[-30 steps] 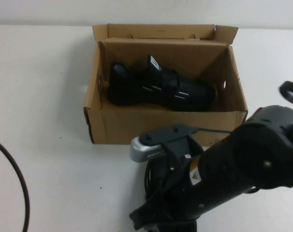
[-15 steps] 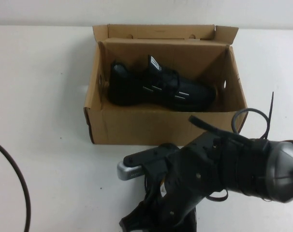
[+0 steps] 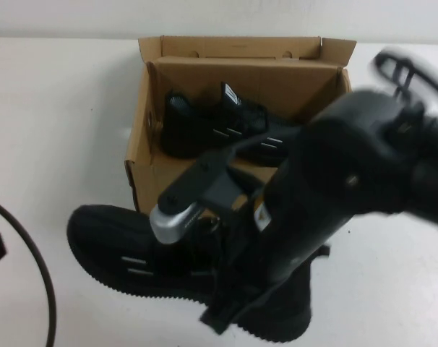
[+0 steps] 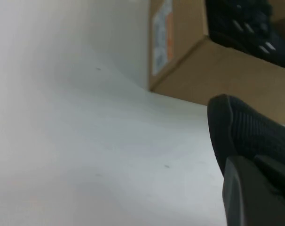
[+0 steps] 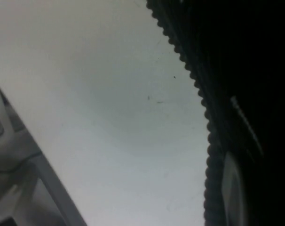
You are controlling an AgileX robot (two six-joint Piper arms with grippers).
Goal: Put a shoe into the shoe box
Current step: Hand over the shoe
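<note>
The shoe (image 3: 125, 246), black with a ribbed toe and white dashes, hangs just in front of the shoe box (image 3: 150, 184), toe to the left. My right gripper (image 3: 230, 289) is shut on its middle, mostly hidden by the wrist. In the right wrist view the shoe's toothed sole edge (image 5: 213, 141) fills one side beside a grey finger (image 5: 232, 188). The left wrist view shows the shoe's toe (image 4: 246, 132), the box corner (image 4: 217, 70) and part of my left gripper (image 4: 255, 197) close to the toe.
The black mate (image 3: 197, 126) with a white-striped pull tab lies inside the box, also seen in the left wrist view (image 4: 246, 23). A dark cable (image 3: 38, 275) curves along the table's left edge. The box has a printed label (image 4: 161, 35) on one end.
My right arm dipped low at the table's front, then rose. The shoe, mostly hidden before, now hangs in view in front of the box. The box and mate have not moved.
</note>
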